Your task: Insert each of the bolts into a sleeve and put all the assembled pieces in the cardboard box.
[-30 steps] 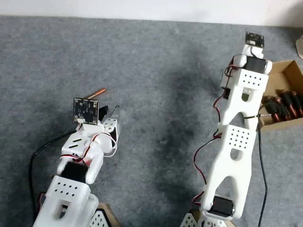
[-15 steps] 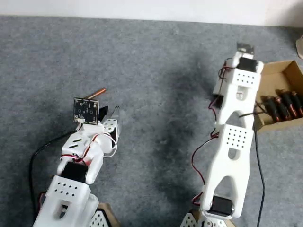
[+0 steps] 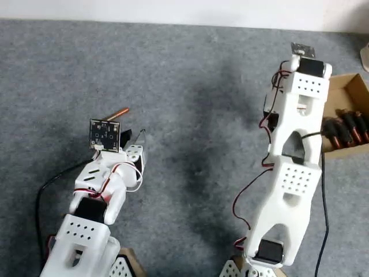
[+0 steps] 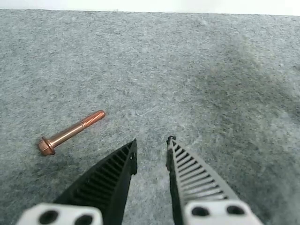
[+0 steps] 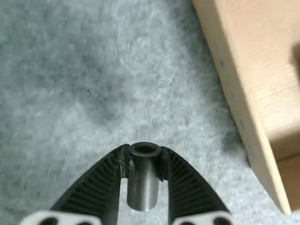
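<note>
A copper bolt (image 4: 71, 132) lies loose on the grey carpet, just beyond and to one side of my left gripper (image 4: 151, 145), which is open with nothing between its fingers. In the high view the bolt (image 3: 120, 113) pokes out past the left arm's camera board. My right gripper (image 5: 142, 161) is shut on a dark metal sleeve (image 5: 142, 183), held with its bore facing outward, above the carpet beside the cardboard box (image 5: 243, 79). The box (image 3: 350, 88) at the right edge holds several assembled bolt-and-sleeve pieces (image 3: 345, 128).
The right arm (image 3: 294, 144) stretches up the right side of the table, partly covering the box's near wall. The left arm (image 3: 98, 190) sits at the lower left. Open carpet (image 3: 196, 115) lies between the two arms.
The right arm has drawn its gripper back a little and lifted it slightly, still overlapping the box's left wall in the high view. The left arm and the bolt have not moved.
</note>
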